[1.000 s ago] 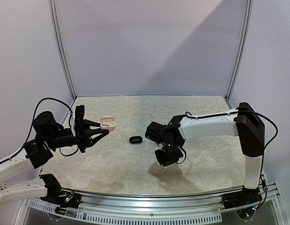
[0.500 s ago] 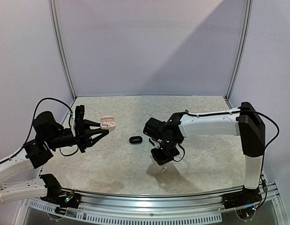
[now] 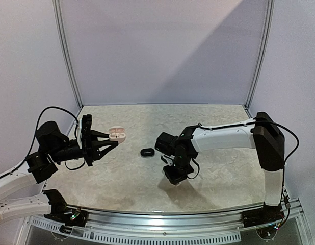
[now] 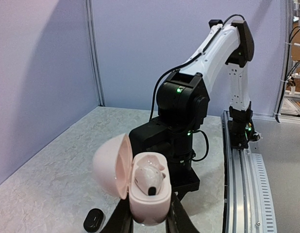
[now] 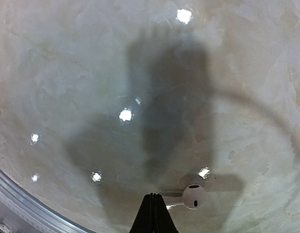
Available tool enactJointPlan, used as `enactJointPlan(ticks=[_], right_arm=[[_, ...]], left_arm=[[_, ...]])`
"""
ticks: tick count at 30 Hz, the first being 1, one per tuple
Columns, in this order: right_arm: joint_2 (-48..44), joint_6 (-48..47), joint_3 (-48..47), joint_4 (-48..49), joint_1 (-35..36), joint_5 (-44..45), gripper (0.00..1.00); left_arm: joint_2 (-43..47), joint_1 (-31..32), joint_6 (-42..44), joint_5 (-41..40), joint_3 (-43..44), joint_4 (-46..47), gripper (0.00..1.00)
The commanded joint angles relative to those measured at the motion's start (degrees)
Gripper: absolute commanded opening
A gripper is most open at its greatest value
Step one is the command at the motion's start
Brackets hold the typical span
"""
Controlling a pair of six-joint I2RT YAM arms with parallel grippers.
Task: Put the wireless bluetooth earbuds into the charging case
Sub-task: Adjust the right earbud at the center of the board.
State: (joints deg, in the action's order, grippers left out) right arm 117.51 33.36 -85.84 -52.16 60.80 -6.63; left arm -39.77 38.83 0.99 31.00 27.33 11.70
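One white earbud (image 5: 193,196) is lying at the tips of the fully closed right hand (image 5: 151,208), grasp unconfirmed, awaiting lifting into the charging case (image 4: 147,201) the left hand (image 4: 147,222) is clamping.

Pink case (image 4: 149,209), white earbud (image 5: 194,196), marbled table (image 3: 224,173).

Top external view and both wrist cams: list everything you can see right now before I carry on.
pink charging case: one, pale pink, lid open, held above the table
earbud in case: one, pale, seated in the open case
white earbud: one, white, stem against the right end effector's tips; pinched or not, cannot tell
black case: one, black, closed, mid-table
table: one, marbled beige
left end effector: black, shut on the pink charging case
right end effector: black, shut, low over the table
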Motion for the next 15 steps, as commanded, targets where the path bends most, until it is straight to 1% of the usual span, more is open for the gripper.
enactJointPlan(ticks=[1,15], right_arm=[[1.36,0.28,1.57,0.13,0.39,-0.86,0.02],[-1.06,-0.37,3.63,-4.51,0.41,2.30,0.01]], left_arm=[[-0.07,-0.74,0.82,-0.13,-0.35,-0.10,0.00],[0.11,-0.77,0.80,-0.35,-0.79,-0.04,0.00]])
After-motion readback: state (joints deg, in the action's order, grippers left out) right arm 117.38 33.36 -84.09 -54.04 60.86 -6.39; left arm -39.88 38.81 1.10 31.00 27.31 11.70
